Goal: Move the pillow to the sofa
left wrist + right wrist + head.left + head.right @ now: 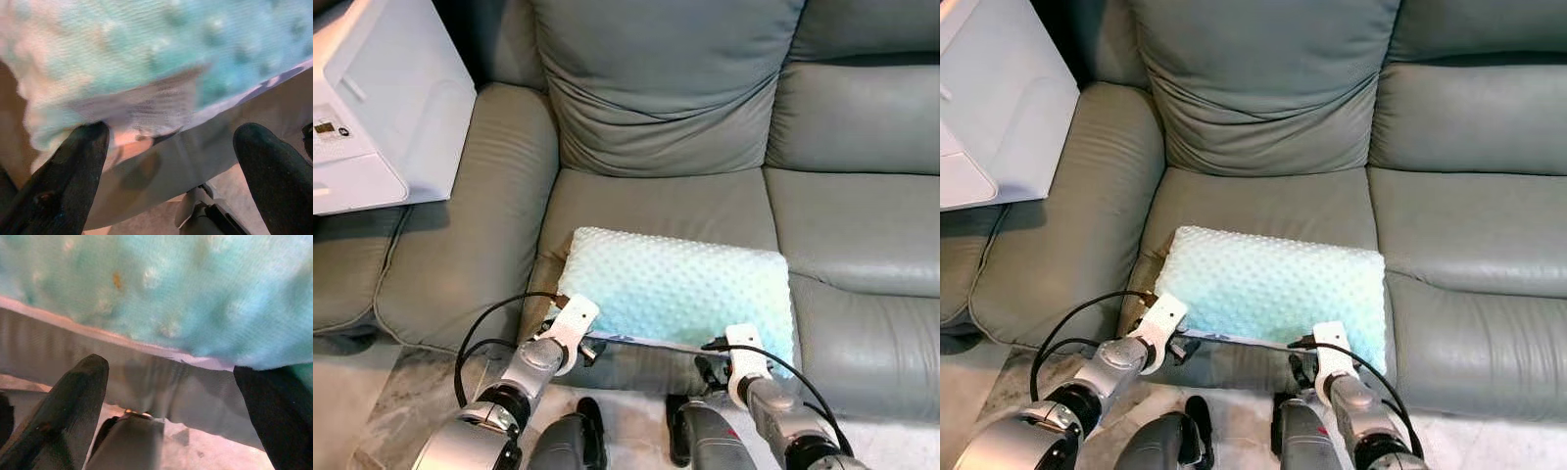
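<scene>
A mint-green dotted pillow (680, 284) lies flat on the grey leather sofa (656, 201), at the front edge of the middle seat. My left gripper (171, 142) is open at the pillow's front left corner, one finger (80, 152) touching the edge by a white label (151, 105). My right gripper (171, 377) is open just below the front right edge of the pillow (161, 289), with nothing between its fingers. In the eye views both wrists (570, 325) (744, 352) sit low against the seat front.
A white boxy appliance (372, 108) rests on the seat beyond the left armrest (475, 225). A grey back cushion (661, 78) stands behind the pillow. Another sofa seat (862, 225) extends right. Marble floor (401, 401) lies below.
</scene>
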Controlling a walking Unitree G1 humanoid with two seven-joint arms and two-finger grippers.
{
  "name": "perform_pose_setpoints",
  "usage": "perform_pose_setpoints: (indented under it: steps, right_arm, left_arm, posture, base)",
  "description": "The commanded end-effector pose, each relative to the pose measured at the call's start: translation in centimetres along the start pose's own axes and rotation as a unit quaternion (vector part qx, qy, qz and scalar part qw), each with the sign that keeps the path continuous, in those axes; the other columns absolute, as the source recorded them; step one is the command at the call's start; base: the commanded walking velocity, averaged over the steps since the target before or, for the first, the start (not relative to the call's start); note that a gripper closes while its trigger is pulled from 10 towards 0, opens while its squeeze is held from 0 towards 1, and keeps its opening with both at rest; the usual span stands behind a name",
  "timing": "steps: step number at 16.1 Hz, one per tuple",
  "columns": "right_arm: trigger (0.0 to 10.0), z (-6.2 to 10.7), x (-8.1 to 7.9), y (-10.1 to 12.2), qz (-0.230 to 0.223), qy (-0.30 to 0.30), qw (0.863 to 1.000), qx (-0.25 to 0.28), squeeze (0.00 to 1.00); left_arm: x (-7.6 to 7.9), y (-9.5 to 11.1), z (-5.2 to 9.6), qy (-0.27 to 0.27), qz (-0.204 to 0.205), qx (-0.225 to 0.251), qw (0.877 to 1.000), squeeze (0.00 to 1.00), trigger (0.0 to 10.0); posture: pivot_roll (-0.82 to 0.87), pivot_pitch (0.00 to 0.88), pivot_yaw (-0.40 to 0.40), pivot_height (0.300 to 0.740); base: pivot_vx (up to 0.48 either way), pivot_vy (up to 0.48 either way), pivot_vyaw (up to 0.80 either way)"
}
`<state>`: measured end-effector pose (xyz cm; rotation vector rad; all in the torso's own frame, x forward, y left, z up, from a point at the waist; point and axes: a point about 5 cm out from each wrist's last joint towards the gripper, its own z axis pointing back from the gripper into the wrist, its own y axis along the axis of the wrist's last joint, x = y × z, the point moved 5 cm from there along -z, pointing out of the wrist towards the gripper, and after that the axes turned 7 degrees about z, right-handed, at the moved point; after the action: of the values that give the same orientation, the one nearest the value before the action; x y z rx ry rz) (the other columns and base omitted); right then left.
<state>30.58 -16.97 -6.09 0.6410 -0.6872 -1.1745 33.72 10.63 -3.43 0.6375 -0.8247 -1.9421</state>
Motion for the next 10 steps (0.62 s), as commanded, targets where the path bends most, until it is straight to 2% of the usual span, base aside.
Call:
perform_pose_setpoints:
  steps: [1,6,7,10]
  right_arm:
    - [10.0,0.2,0.1,-1.1,-0.005,-0.011,1.000,-0.016,0.00]
    - [10.0,0.0,0.8,0.1,0.001,-0.028,1.000,0.000,0.00]
    - [10.0,-0.1,0.8,0.3,-0.002,-0.032,0.999,0.004,0.00]
    - [10.0,-0.2,0.5,1.4,-0.009,-0.039,0.999,0.027,0.00]
  left_arm:
    - [-0.3,-1.7,0.2,0.011,0.001,-0.026,1.000,0.00,10.0]
    - [-1.0,0.0,0.0,0.040,-0.028,-0.006,0.999,0.00,10.0]
    - [-1.4,0.4,0.0,0.060,-0.043,0.001,0.997,0.00,10.0]
    - [-1.8,1.3,0.0,0.087,-0.046,0.015,0.995,0.00,10.0]
  posture:
    - [-0.05,0.360,0.113,0.740]
    - [-0.05,0.363,0.117,0.740]
    - [-0.05,0.364,0.118,0.740]
    - [-0.05,0.367,0.125,0.740]
  base:
    - [0.000,0.000,0.00]
    - [0.000,0.000,0.00]
    - [0.000,0.000,0.00]
    - [0.000,0.000,0.00]
